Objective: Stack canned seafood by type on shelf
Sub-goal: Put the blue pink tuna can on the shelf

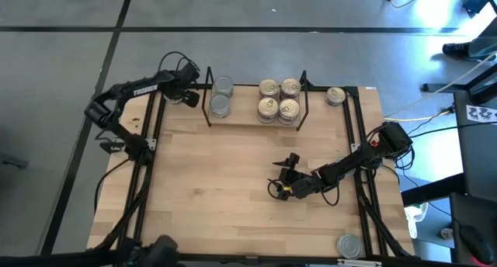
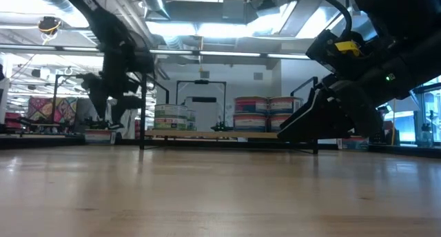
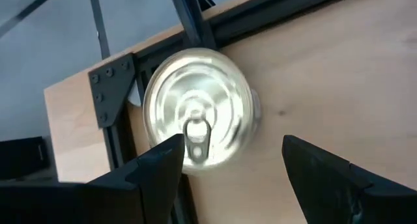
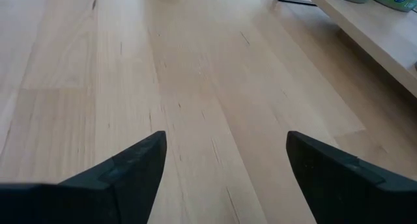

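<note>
You had the left gripper (image 1: pixel 189 97) partly open at the far left corner of the table (image 1: pixel 233 174), just left of the shelf (image 1: pixel 256 121). Its fingers (image 3: pixel 153 175) stood open above a tin (image 3: pixel 197 107) with a pull-ring lid, but they did not pinch it. The tin sat at the table's edge beside the black frame bracket.

On the shelf, silver tins (image 1: pixel 222 96) stood stacked at the left end and gold tins (image 1: pixel 279 98) in a stacked block at the right end. One more tin (image 1: pixel 335 95) lay right of the shelf, and another (image 1: pixel 349 245) lay well apart from it, at the near right corner of the table.

The right gripper (image 1: pixel 286 176) waited low over the table in front of the shelf, spread and holding nothing.

The main risk, I think, was at the corner tin. It sat off-centre between the fingers, nearer to one of them. If you closed like this, that finger could push the tin inward, away from the table's edge, and it could slip away. Also the left side loop of the shelf was close, so a low carry could knock it or the silver tins.
</note>
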`<act>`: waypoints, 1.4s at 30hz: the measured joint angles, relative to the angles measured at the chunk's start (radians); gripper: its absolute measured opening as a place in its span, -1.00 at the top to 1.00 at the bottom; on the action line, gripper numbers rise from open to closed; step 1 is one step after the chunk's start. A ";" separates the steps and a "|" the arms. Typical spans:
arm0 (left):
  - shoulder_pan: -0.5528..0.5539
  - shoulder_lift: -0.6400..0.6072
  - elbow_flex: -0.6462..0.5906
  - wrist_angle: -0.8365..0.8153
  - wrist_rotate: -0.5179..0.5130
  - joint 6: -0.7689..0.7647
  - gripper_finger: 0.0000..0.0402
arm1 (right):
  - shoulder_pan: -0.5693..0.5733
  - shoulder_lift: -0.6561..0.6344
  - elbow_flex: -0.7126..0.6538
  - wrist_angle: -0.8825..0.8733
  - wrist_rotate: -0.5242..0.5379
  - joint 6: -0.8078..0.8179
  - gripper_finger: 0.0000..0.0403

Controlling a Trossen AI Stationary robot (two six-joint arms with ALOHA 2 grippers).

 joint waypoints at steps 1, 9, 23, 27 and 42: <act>0.007 0.014 0.000 0.015 0.000 0.008 -0.28 | 0.000 0.000 0.000 0.000 0.000 0.000 -0.56; 0.013 0.073 0.000 0.049 -0.071 0.016 -0.28 | 0.000 0.000 0.000 -0.001 0.000 0.005 -0.56; 0.008 0.077 0.000 0.093 -0.140 0.069 -0.29 | 0.000 0.000 0.000 -0.002 0.000 0.014 -0.56; 0.003 0.068 0.000 0.126 -0.187 0.133 -0.27 | 0.000 0.000 0.000 -0.002 0.010 0.014 -0.56; 0.001 0.173 0.005 0.100 -0.222 0.282 0.12 | 0.000 0.000 0.000 -0.008 0.018 0.014 -0.56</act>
